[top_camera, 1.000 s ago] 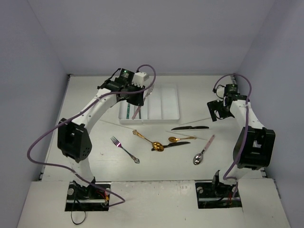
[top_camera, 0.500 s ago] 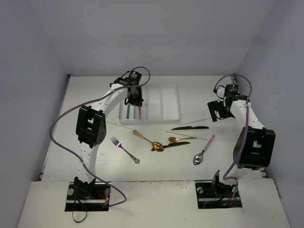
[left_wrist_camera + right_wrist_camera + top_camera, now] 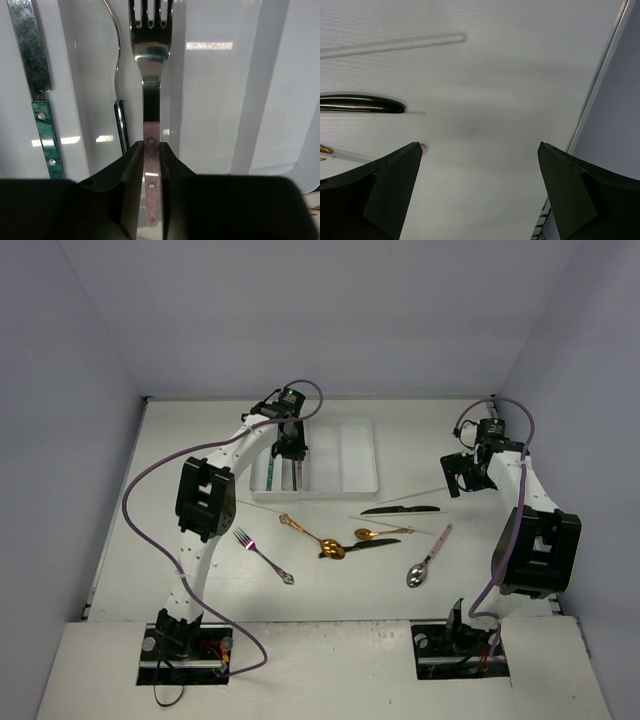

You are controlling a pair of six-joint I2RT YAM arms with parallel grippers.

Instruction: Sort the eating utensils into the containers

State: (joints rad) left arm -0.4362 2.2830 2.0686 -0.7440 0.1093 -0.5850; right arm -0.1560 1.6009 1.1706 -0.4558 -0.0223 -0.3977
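Pink-handled fork (image 3: 150, 60) is pinched high on its handle by the left gripper (image 3: 151, 150), tines out over the white tray (image 3: 362, 455) at 12 o'clock, I'd guess to land beside the teal-handled piece (image 3: 120, 125). Right gripper (image 3: 480, 146) gapes wide at 3 o'clock, holding nothing.

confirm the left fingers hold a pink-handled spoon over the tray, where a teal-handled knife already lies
Not a spoon. The left wrist view shows tines: the left fingers hold a pink-handled fork over the tray, where the teal-handled knife lies.
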